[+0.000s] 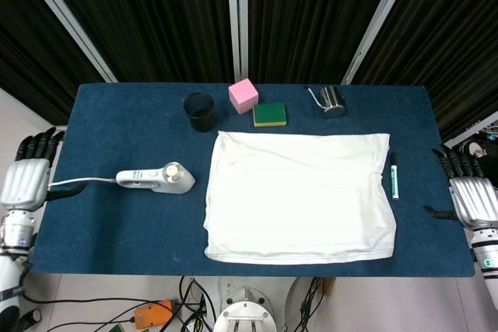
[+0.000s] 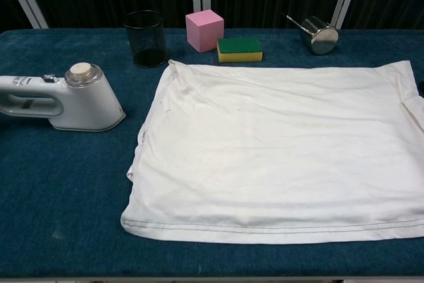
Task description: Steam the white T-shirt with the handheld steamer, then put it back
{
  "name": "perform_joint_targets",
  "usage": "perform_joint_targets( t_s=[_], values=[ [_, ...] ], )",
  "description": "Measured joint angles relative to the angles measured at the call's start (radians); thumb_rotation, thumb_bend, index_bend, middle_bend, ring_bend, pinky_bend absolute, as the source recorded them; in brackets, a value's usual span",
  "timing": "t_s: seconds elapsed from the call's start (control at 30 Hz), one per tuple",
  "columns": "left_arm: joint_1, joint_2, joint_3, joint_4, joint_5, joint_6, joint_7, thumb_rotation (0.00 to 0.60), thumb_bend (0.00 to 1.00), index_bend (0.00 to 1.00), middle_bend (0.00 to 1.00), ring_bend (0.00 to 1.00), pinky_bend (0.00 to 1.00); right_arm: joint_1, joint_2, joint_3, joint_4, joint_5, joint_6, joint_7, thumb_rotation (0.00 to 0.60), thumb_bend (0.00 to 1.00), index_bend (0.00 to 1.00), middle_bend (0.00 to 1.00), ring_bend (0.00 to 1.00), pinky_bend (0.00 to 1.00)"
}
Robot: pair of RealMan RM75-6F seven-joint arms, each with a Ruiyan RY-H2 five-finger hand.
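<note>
Off the left edge of the table, the left hand hangs palm down with its fingers apart and nothing in them, well clear of the steamer; it shows only in the head view. On the left part of the blue table lies the white handheld steamer, resting on its side with its handle pointing left and its round cap up; a white cord runs from the handle toward the left edge. To its right, a short gap away, the white T-shirt lies spread flat over the middle and right of the table, its hem along the near edge. Along the far side stand, from left to right, a black mesh cup, a pink cube, a green and yellow sponge just beyond the shirt's far edge, and a small metal cup lying tipped with a thin handle. Just beside the shirt's right edge lies a green marker, aligned near to far. Off the right edge of the table, the right hand is likewise spread and holds nothing, apart from the shirt and the marker.
</note>
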Motion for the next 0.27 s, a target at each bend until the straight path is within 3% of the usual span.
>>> perform_joint_targets(
  t_s=[0.27],
  values=[
    [0.204, -0.014, 0.04, 0.009, 0.092, 0.138, -0.021, 0.468, 0.06, 0.0, 0.0, 0.0, 0.0, -0.09, -0.019, -0.024, -0.008, -0.073, 0.141, -0.003, 0.6, 0.0, 0.0, 0.01, 0.0, 0.03]
  ],
)
